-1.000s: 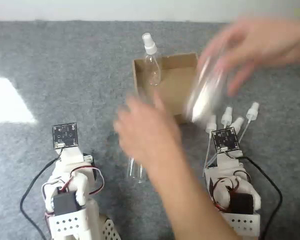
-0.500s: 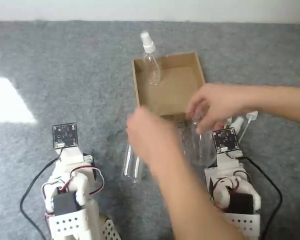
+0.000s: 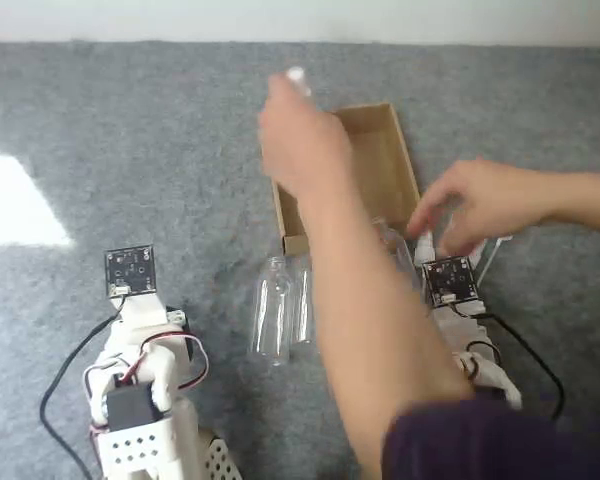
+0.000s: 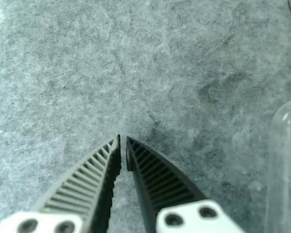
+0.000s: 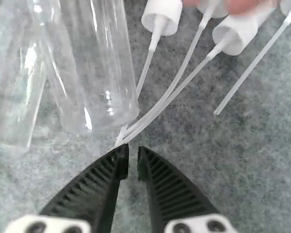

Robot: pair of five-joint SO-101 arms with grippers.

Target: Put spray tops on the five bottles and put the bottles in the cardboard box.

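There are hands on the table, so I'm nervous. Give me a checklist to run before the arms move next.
1. Table free of people: not ok; one hand is over the cardboard box, the other hand is at the spray tops.
2. Left gripper empty: ok, shut over bare carpet.
3. Right gripper empty: ok, shut, close to the spray-top tubes.
4. Uncapped bottles lying between the arms: ok.
5. All five bottles present: cannot tell; the person's arm hides part of the table.
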